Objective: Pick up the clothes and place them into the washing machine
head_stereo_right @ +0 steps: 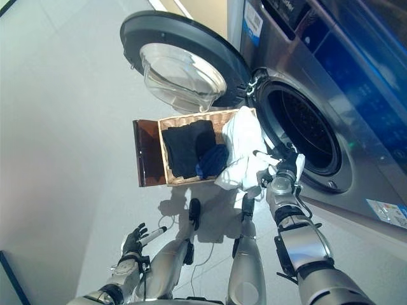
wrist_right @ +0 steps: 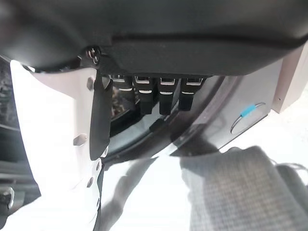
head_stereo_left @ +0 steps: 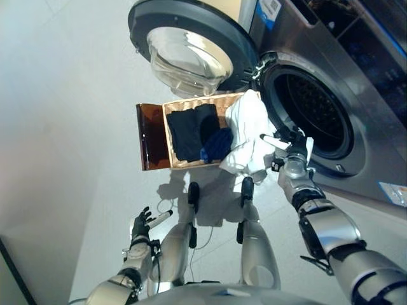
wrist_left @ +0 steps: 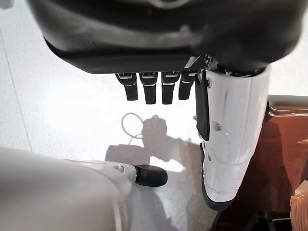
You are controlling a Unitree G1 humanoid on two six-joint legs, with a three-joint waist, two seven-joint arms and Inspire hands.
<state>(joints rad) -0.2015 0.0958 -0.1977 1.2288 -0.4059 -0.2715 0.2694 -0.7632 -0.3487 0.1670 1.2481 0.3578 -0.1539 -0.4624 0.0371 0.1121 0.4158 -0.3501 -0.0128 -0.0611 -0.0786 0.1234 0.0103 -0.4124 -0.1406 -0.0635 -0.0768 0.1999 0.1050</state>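
A white garment (head_stereo_left: 248, 130) hangs between the wicker basket (head_stereo_left: 166, 143) and the washing machine's open drum (head_stereo_left: 311, 114). My right hand (head_stereo_left: 291, 151) is at the drum's rim, open, and white cloth shows on its left side. The right wrist view has cloth (wrist_right: 231, 187) under the hand and the drum rim past the fingers (wrist_right: 166, 98). Black clothes (head_stereo_left: 191, 133) and a blue garment (head_stereo_left: 218, 145) lie in the basket. My left hand (head_stereo_left: 141, 225) hangs low on the left, open and holding nothing.
The round machine door (head_stereo_left: 191, 51) stands swung open over the floor behind the basket. The basket's brown lid (head_stereo_left: 151, 136) lies folded out to its left. Pale floor stretches away on the left side.
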